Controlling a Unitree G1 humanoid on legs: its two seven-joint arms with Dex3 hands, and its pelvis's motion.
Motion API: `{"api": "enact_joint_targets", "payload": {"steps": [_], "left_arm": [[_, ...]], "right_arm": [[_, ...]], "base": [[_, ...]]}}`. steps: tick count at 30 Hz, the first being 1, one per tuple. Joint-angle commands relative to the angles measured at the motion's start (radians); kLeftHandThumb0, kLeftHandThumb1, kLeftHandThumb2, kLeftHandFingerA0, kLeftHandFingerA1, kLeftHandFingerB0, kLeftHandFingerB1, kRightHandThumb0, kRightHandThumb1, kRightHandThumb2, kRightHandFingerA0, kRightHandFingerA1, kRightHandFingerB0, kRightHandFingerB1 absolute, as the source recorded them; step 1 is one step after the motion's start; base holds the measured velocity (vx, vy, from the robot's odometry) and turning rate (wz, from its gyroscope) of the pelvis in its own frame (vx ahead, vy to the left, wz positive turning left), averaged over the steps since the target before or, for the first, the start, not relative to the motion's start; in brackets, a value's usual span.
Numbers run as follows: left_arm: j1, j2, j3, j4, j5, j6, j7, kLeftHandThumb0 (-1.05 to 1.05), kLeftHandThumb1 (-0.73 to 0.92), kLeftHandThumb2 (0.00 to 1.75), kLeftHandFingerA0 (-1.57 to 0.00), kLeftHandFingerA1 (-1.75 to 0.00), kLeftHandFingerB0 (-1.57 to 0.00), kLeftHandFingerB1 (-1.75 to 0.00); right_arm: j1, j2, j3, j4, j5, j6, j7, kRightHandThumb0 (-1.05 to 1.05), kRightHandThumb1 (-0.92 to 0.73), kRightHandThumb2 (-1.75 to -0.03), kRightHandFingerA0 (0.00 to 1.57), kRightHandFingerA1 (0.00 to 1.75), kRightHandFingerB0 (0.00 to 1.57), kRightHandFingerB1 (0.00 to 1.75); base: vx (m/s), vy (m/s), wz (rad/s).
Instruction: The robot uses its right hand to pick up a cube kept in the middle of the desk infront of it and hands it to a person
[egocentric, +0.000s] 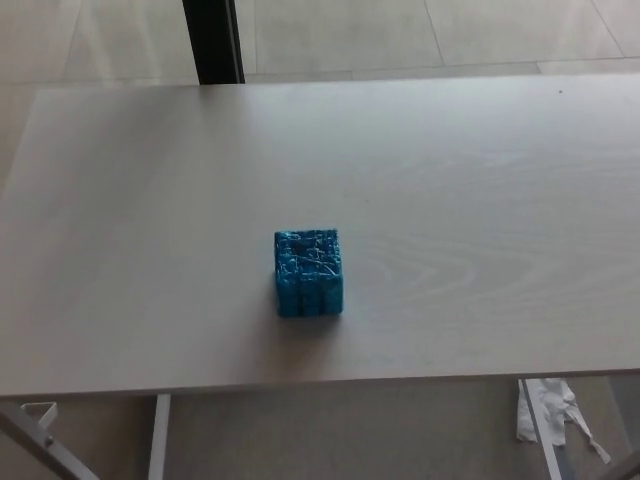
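The pale wood-grain desk (480, 180) is cut off by the right edge of the picture, and its near left corner is lost at the left edge. The dark upright post (212, 40) beyond it is clipped by the top edge. Only the top and near face of the small blue ridged cube (309, 272) are shown; the scratched markings on its top cannot be read. The crumpled white scrap (545, 405) under the desk is blurred and partly hidden by a metal desk leg (545, 445), itself cut by the bottom edge.

Past the far edge, a dark post (213, 40) is standing on the pale tiled floor (420, 35). Down under the near edge, some crumpled white paper (548, 408) is lying beside a metal leg (157, 437).
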Motion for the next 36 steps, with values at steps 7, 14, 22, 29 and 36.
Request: {"api": "enact_joint_targets", "payload": {"steps": [7,14,22,29,36], "left_arm": [[-0.014,0.048,0.033,-0.006,-0.045,-0.009,-0.009,-0.71,0.6,0.63,-0.34,-1.07,-0.25,-0.98],[-0.059,0.046,0.071,0.0,-0.083,-0.037,0.009,-0.79,0.64,0.59,-0.41,-1.06,-0.34,-1.04],[-0.065,-0.004,0.033,-0.012,-0.051,-0.053,0.007,-0.78,0.62,0.59,-0.4,-1.01,-0.31,-0.98],[-0.04,-0.019,0.045,-0.016,-0.065,-0.069,0.006,-0.8,0.65,0.59,-0.44,-1.08,-0.32,-1.0],[-0.037,-0.028,0.033,-0.03,-0.06,-0.074,-0.006,-0.87,0.46,0.9,-0.52,-0.96,-0.41,-0.91]], "right_arm": [[-0.184,-0.098,-0.061,-0.181,0.037,0.05,-0.14,-0.95,-0.52,-0.98,0.01,0.61,0.0,0.1],[-0.387,-0.142,-0.036,-0.312,0.072,0.074,-0.043,-1.05,-0.6,-0.59,0.07,1.45,0.02,1.0],[-0.512,-0.072,0.13,-0.848,0.053,0.184,-0.029,-0.68,-0.62,-0.6,0.16,0.45,0.07,0.26],[-0.643,-0.039,0.335,-1.035,0.044,0.28,0.082,-0.76,-0.59,-0.59,0.16,0.44,0.1,0.28],[-0.654,0.097,0.564,-1.119,-0.008,0.308,0.11,-0.38,-0.28,-0.91,0.03,0.54,0.0,0.5]], "base": [[0.0,0.0,0.0],[0.0,0.0,0.0],[0.0,0.0,0.0],[0.0,0.0,0.0],[0.0,0.0,0.0]]}}
